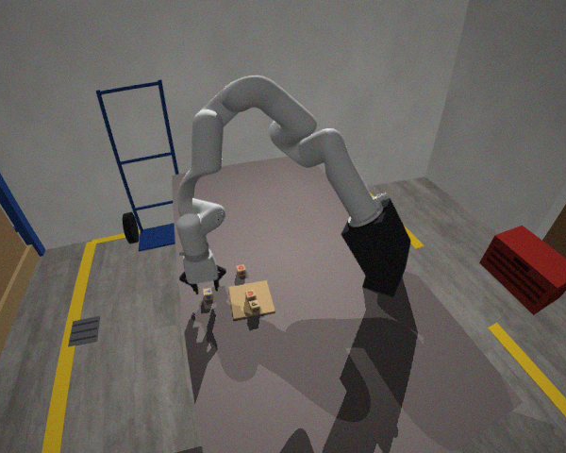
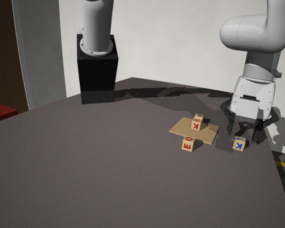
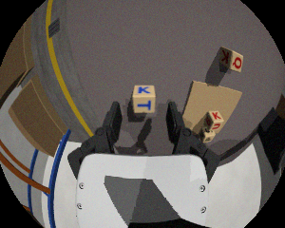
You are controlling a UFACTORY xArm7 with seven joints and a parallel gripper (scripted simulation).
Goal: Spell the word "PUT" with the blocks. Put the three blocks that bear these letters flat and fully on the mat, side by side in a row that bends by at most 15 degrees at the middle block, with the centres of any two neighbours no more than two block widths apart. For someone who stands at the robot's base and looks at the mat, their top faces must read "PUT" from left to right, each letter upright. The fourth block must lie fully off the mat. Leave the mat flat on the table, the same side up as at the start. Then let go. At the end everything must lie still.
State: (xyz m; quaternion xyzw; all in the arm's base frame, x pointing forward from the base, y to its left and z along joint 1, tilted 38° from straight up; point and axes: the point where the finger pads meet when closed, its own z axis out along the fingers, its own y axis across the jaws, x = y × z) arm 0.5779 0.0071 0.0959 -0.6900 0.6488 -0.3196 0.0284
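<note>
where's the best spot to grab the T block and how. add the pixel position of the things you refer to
Probably its two opposite upright sides, from above: the T block (image 1: 208, 293) (image 2: 239, 143) (image 3: 143, 99) is a cube sitting flat off the mat (image 1: 239, 311) (image 2: 180, 126) (image 3: 199, 97), nothing touching it. The open hand (image 1: 206, 288) (image 2: 242, 137) (image 3: 143, 109) looks wide enough to straddle it.
</note>
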